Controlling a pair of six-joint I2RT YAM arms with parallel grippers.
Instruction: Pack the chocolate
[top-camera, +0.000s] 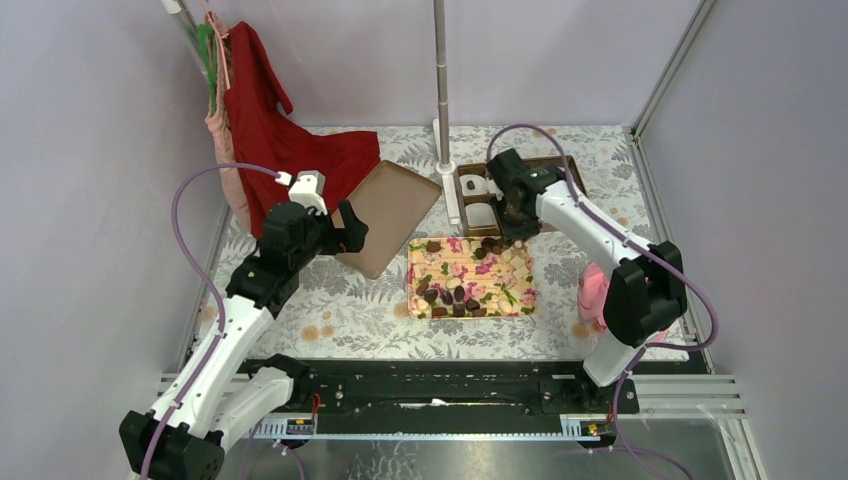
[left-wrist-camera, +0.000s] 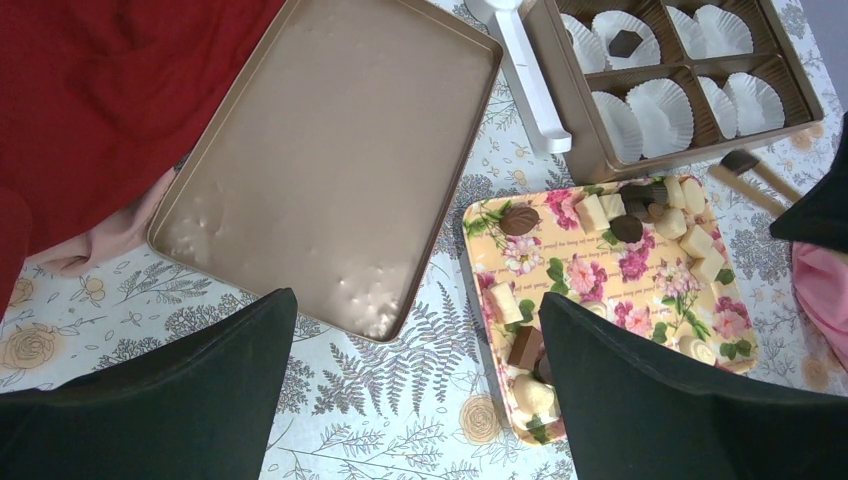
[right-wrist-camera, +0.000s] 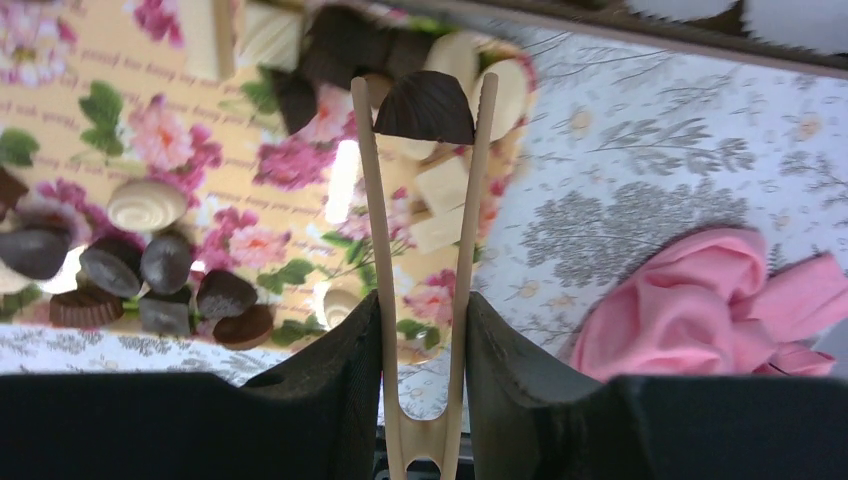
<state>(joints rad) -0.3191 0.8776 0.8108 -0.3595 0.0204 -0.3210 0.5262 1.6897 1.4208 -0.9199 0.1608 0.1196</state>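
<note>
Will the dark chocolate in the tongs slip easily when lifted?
Possibly: the chocolate looks smooth and domed, and the thin tongs touch only its two edges. It seems small and light, so a gentle pinch should probably hold it.

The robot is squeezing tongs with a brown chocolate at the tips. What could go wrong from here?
The chocolate is pinched only by the very tips of the tongs in the right claw, so it might slip out before reaching the box. The paper cups look light; the tongs might knock one askew.
</note>
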